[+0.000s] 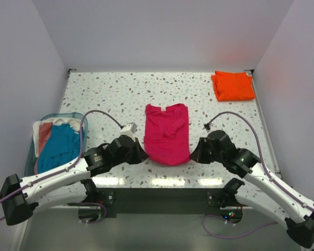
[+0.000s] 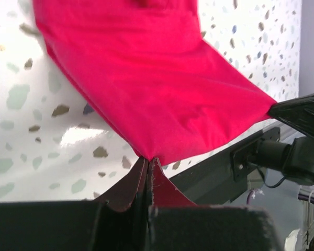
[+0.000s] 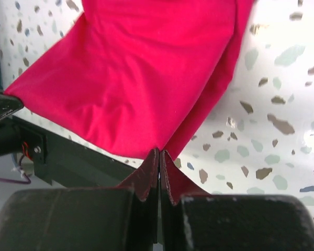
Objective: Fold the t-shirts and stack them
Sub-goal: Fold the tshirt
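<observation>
The magenta-pink t-shirt (image 1: 167, 133) lies lengthwise in the middle of the table, sleeves folded in, collar at the far end. My left gripper (image 1: 142, 155) is shut on its near left hem corner, seen in the left wrist view (image 2: 149, 159) with the cloth (image 2: 146, 78) stretched away from the tips. My right gripper (image 1: 193, 155) is shut on the near right hem corner, seen in the right wrist view (image 3: 160, 152) with the cloth (image 3: 136, 73). The hem is raised slightly off the table between them. The bright orange t-shirt (image 1: 233, 86) lies folded at the far right corner.
A basket (image 1: 31, 157) at the left edge holds blue (image 1: 60, 146) and white cloth. The speckled table (image 1: 104, 99) has walls on three sides. Its near edge and dark frame (image 2: 225, 172) lie just under the lifted hem.
</observation>
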Controlling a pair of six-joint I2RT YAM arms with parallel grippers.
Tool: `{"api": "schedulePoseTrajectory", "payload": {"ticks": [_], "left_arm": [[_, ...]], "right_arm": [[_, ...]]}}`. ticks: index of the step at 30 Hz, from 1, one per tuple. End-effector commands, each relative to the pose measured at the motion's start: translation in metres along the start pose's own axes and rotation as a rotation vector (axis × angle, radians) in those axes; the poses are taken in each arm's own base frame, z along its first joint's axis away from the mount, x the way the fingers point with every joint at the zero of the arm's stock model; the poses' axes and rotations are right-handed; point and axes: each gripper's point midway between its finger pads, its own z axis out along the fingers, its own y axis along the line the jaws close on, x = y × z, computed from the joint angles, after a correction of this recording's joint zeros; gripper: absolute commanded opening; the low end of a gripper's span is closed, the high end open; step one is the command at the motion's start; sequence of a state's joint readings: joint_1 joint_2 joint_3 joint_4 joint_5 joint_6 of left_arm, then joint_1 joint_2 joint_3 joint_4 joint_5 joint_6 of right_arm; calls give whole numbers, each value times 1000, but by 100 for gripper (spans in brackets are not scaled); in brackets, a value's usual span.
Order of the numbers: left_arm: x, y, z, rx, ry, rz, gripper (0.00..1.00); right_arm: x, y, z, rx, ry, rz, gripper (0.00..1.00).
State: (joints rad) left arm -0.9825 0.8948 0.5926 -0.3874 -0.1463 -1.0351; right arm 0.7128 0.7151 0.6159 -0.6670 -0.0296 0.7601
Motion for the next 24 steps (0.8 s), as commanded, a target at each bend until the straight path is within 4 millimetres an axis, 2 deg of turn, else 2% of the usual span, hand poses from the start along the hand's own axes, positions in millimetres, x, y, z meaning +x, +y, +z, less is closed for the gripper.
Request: {"api": "schedulePoseTrajectory", "payload": {"ticks": [1, 2, 3, 4, 5, 6, 7, 8, 9, 10, 11, 12, 13, 14, 15, 16, 17, 19, 20, 21, 22, 23, 24], "left_arm": [[-52, -19, -5, -17, -108, 67, 0], [-60, -25, -2, 0, -108, 88, 0], [-75, -36, -6, 29, -134, 86, 0], [-93, -33, -5, 23, -164, 68, 0], [-106, -41, -4, 44, -173, 82, 0], [-123, -34, -2, 20, -199, 66, 0], [-132, -33, 0, 14, -207, 61, 0], [-143, -40, 6, 39, -201, 70, 0], [-160, -32, 10, 15, -230, 49, 0], [-169, -33, 13, 24, -231, 43, 0], [-176, -31, 28, 27, -219, 42, 0], [-199, -30, 29, 29, -255, 22, 0], [-209, -27, 35, 26, -258, 15, 0], [-225, -29, 50, 32, -262, 9, 0], [-237, -22, 57, 30, -270, -6, 0], [-249, -24, 65, 50, -280, -9, 0], [-258, -22, 84, 52, -257, -20, 0], [-277, -14, 103, 52, -266, -26, 0], [-288, -15, 128, 87, -244, -12, 0], [-296, -6, 140, 83, -236, -19, 4], [-300, 1, 154, 78, -217, -24, 22], [-301, 7, 178, 100, -182, -28, 38], [-307, 18, 184, 92, -174, -45, 55]], "right_arm": [[-47, 14, -10, 57, -106, -78, 0], [-67, 27, -17, 47, -150, -96, 0], [-74, 31, -11, 68, -144, -104, 0], [-83, 35, -9, 74, -152, -110, 0], [-103, 49, -14, 53, -195, -122, 0], [-109, 51, -3, 73, -178, -124, 0], [-122, 52, 0, 80, -191, -115, 0], [-143, 62, -4, 60, -225, -116, 0], [-151, 65, 1, 41, -210, -103, 0], [-169, 50, 12, 67, -205, -51, 0], [-194, 57, 12, 35, -247, -34, 0], [-207, 56, 15, 32, -257, -22, 0], [-218, 39, 36, 79, -223, 7, 0], [-240, 46, 34, 63, -250, 6, 0], [-249, 43, 41, 60, -243, 18, 0], [-257, 24, 65, 92, -206, 55, 0], [-274, 27, 69, 70, -228, 64, 0], [-290, 9, 87, 78, -216, 102, 0], [-295, 1, 110, 81, -187, 115, 0], [-298, -6, 119, 91, -173, 123, 0], [-302, -14, 126, 99, -165, 132, 12], [-303, -25, 143, 123, -142, 135, 22], [-307, -34, 146, 138, -141, 141, 33]]}}
